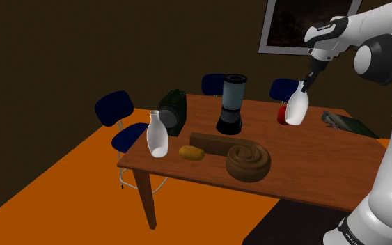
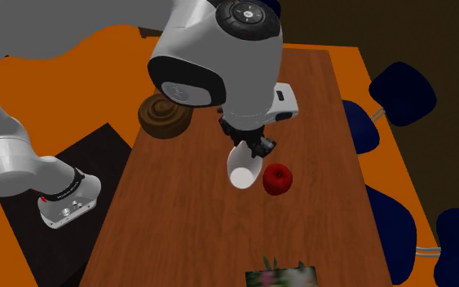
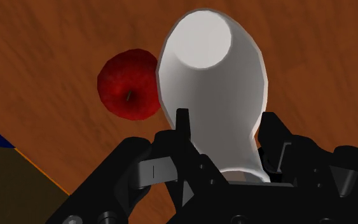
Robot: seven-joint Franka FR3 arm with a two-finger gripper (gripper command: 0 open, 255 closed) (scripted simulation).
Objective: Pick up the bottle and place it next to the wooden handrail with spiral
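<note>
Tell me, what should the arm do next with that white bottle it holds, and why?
Probably carry the bottle toward the spiral handrail: the gripper is shut on it, and it hangs by the red apple, well apart from the handrail.

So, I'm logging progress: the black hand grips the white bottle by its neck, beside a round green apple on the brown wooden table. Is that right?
Not quite. The round apple is red, not green, as the wrist view shows. The rest stands: the black hand grips the white bottle by its neck, beside that apple on the brown wooden table.
</note>
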